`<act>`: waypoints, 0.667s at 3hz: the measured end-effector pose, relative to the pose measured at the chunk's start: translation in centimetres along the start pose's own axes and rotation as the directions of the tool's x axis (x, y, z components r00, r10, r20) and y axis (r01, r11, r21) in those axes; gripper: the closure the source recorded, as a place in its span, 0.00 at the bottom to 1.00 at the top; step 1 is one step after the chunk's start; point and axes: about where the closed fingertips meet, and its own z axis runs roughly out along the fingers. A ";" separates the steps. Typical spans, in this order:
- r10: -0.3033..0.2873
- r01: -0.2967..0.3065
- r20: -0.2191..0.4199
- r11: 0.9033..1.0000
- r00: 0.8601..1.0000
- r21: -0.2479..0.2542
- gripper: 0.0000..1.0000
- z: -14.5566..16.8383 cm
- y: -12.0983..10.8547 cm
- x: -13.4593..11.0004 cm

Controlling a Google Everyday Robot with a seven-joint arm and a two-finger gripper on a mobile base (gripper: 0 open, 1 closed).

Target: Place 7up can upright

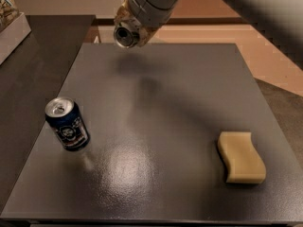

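7up can [125, 36] clamped sideways in gripper [129, 28] above table [161, 103] far edge

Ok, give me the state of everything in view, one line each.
7up can: held off the table, tipped on its side, end toward camera.
gripper: above the table's far edge, jaws shut on the can.
blue can: standing upright, left side of table.
sponge: lying flat, right side of table.
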 end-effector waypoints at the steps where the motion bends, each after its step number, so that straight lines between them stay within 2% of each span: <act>1: 0.091 -0.091 0.001 0.996 0.996 0.001 1.00 0.0 -0.1 -0.1; 2: 0.090 -0.090 0.001 0.996 0.996 0.001 1.00 0.1 -0.1 -0.1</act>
